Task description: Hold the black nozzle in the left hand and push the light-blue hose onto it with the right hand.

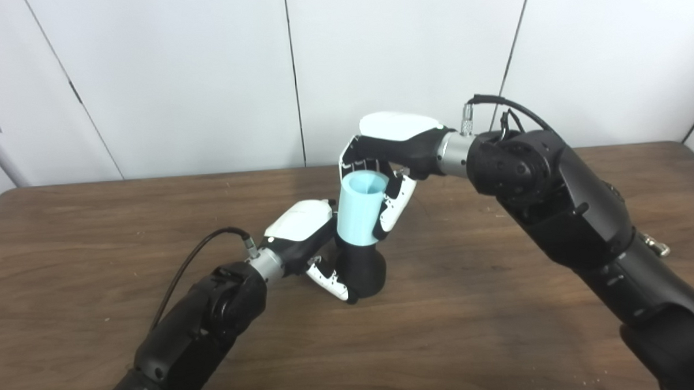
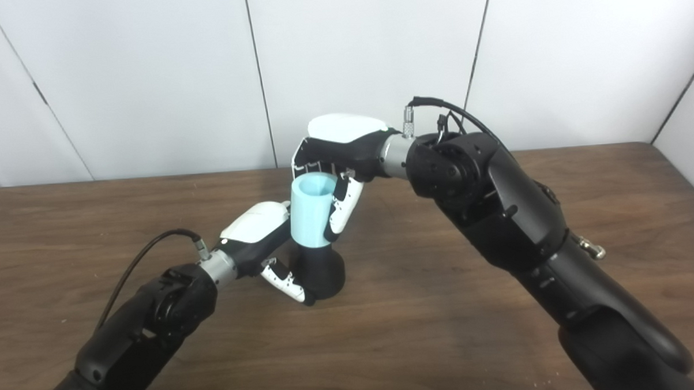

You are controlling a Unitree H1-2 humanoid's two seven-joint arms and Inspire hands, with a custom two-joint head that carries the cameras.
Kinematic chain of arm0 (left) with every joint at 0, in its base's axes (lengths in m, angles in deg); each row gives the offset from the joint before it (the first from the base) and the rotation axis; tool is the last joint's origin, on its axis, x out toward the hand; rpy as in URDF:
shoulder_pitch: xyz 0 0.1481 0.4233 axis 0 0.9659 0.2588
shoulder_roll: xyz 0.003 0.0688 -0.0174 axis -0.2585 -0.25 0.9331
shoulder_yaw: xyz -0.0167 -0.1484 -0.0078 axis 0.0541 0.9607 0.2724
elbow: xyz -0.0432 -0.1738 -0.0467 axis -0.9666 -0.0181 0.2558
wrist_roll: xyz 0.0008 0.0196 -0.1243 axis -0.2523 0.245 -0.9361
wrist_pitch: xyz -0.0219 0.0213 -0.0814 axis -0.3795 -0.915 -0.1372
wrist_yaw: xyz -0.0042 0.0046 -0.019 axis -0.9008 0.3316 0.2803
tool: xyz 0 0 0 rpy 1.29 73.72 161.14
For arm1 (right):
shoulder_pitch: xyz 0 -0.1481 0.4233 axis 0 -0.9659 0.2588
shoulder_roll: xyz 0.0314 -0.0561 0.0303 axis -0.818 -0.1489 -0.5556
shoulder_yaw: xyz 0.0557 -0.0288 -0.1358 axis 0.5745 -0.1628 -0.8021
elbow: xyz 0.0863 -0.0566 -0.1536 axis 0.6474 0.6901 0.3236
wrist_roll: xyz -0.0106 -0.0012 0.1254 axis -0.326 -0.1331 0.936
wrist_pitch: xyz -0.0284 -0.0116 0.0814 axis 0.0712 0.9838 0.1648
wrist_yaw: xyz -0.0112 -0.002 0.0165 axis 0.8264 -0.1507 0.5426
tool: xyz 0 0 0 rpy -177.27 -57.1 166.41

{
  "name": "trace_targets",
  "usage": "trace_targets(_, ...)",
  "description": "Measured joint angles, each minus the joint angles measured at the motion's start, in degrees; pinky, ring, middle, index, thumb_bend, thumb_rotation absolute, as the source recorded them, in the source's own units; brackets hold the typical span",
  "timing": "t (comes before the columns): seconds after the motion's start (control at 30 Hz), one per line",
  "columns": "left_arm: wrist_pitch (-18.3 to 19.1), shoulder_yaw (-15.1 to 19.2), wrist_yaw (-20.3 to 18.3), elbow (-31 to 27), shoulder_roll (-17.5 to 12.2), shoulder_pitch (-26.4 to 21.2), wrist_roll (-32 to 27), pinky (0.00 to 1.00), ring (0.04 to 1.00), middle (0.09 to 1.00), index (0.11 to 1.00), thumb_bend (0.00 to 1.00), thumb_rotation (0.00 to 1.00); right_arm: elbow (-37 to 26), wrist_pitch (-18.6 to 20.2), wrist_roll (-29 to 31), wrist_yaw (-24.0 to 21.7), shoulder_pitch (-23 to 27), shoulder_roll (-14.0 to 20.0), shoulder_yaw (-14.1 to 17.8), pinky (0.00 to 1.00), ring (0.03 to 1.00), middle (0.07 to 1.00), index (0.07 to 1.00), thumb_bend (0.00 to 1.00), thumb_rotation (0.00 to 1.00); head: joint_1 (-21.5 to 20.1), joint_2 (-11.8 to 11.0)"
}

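Note:
The black nozzle (image 1: 362,272) stands upright on the brown table (image 1: 94,238), flared base down. My left hand (image 1: 308,237) is wrapped round it from the left, shut on it. The light-blue hose (image 1: 361,209), a short open tube, sits over the top of the nozzle, tilted slightly. My right hand (image 1: 389,159) comes in from the right above it and is shut on the hose, thumb (image 1: 394,204) down its right side, fingers behind it. How deep the nozzle's top reaches inside the hose is hidden.
White wall panels (image 1: 204,79) rise behind the table's far edge. A black cable (image 1: 188,264) loops from my left wrist. My right forearm (image 1: 585,227) crosses the table's right half.

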Motion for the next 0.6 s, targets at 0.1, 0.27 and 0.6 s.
trace_targets(0.1,0.1,0.0,0.0,0.0,0.0,0.0,0.0,1.0,0.645,0.505,0.469,0.52,0.0,0.0,-0.3,0.0,0.6,-0.4,0.0,-0.2,0.38,0.456,0.49,0.475,0.5,0.0,-0.1,0.1)
trace_targets(0.27,0.2,0.0,-0.1,0.0,0.0,0.0,0.0,1.0,0.652,0.504,0.469,0.52,0.0,0.0,-0.8,0.0,1.5,-1.0,0.0,-0.4,0.39,0.462,0.493,0.466,0.5,0.0,0.0,0.3)
trace_targets(0.6,0.6,0.0,-0.5,-0.3,0.0,0.0,0.2,1.0,0.686,0.516,0.46,0.52,0.0,-0.9,-0.8,0.0,1.8,-1.8,0.0,-1.7,0.38,0.441,0.49,0.494,0.5,0.0,0.0,0.4)
